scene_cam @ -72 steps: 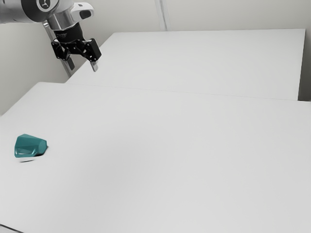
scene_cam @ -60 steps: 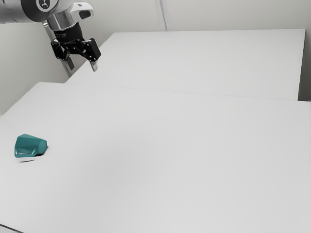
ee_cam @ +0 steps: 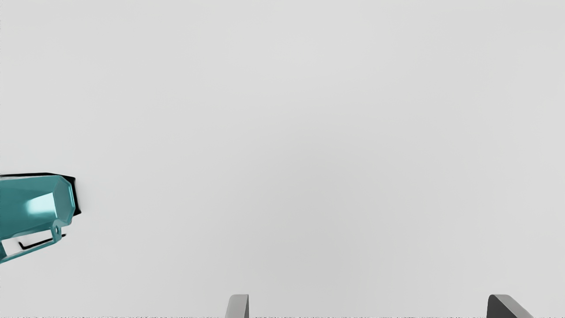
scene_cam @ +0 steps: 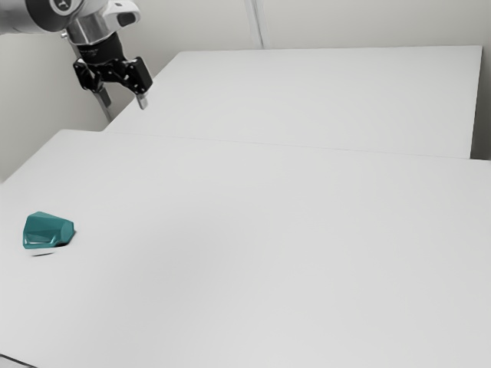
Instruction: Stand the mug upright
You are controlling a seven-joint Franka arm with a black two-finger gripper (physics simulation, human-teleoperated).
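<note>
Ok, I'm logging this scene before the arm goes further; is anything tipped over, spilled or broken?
Yes: the teal mug lies on its side on the white table, toward the exterior view's left edge, rather than standing on its base. I see no spill or damage.

No words, labels, brands or numbers can be read. In the exterior view, a round emblem [scene_cam: 64, 4] sits on the pale arm [scene_cam: 17, 18], partly cut off by the view's upper edge; its small mark inside the ring is too small to make out.
</note>
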